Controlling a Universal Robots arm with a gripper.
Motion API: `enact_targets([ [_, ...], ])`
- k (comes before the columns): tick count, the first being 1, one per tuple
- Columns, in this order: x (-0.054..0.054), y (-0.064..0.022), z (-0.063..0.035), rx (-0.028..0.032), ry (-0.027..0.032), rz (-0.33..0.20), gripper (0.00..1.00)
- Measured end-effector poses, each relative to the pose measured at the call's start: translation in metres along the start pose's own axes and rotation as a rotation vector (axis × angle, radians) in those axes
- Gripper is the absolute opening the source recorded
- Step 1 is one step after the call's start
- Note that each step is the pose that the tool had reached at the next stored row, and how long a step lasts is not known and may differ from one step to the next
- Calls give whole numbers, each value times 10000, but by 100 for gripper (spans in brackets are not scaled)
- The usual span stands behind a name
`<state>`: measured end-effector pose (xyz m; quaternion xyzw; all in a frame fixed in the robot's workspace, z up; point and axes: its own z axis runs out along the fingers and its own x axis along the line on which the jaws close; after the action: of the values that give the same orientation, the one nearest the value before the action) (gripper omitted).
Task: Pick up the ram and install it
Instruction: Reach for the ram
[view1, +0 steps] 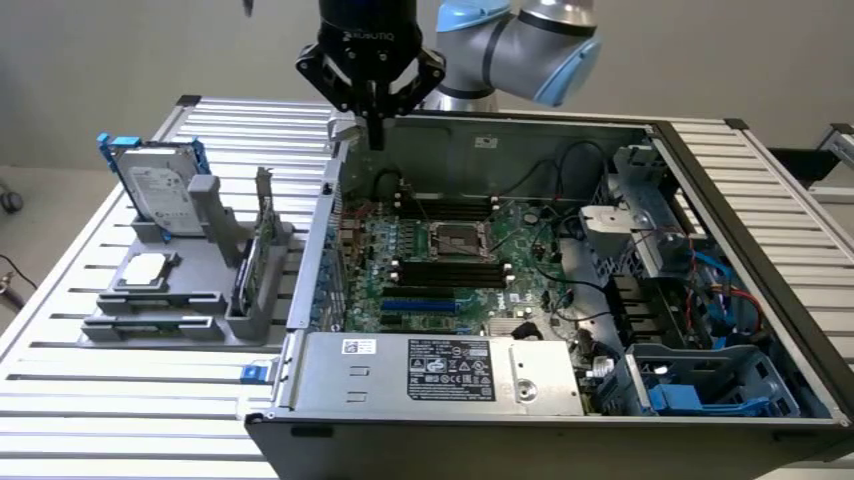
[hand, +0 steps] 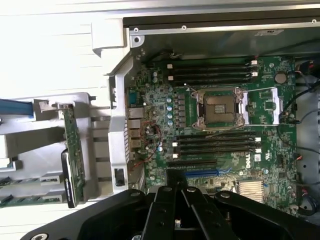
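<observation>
- Nearest: silver power-supply cover (view1: 441, 370) is sitting across the near end of the open computer case (view1: 534, 445) on the slatted worktop (view1: 80, 400).
- Outside the case, on the exterior view's left: gray holder (view1: 160, 300) is carrying the ram (hand: 73, 150), which is standing on edge with its long axis running left to right.
- Inside the case: the motherboard's black slots (view1: 454, 272) are lying empty.
- Farthest: the hand (view1: 376, 135) is hovering over the case's far-left wall, clenched and grasping nothing.
- The ram is lying to the exterior view's left of the hand and nearer than it, untouched.
</observation>
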<state>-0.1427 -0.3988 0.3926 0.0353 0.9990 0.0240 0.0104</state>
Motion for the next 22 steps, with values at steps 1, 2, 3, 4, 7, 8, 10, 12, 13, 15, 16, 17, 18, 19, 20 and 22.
enact_targets([
  [1,48,-3,-1,-1,0,1,11],
  [2,93,-7,-2,-2,0,1,11],
  [3,138,-10,-3,-4,0,1,11],
  [4,182,-13,-4,-4,0,0,11],
  [7,317,-22,-6,-4,1,1,11],
  [8,366,-26,-6,-4,0,0,11],
  [10,456,-32,-5,-5,0,2,11],
  [12,545,-39,-2,-4,0,1,11],
  [13,590,-43,1,-4,0,1,11],
  [15,680,-54,13,-4,0,1,11],
  [16,726,-61,20,-2,1,-1,11],
  [17,773,-68,28,-2,1,1,11],
  [18,818,-75,35,-1,1,1,11],
  [19,863,-82,43,-2,0,2,11],
  [20,908,-89,49,0,0,1,11],
  [22,997,-103,62,6,0,1,11],
])
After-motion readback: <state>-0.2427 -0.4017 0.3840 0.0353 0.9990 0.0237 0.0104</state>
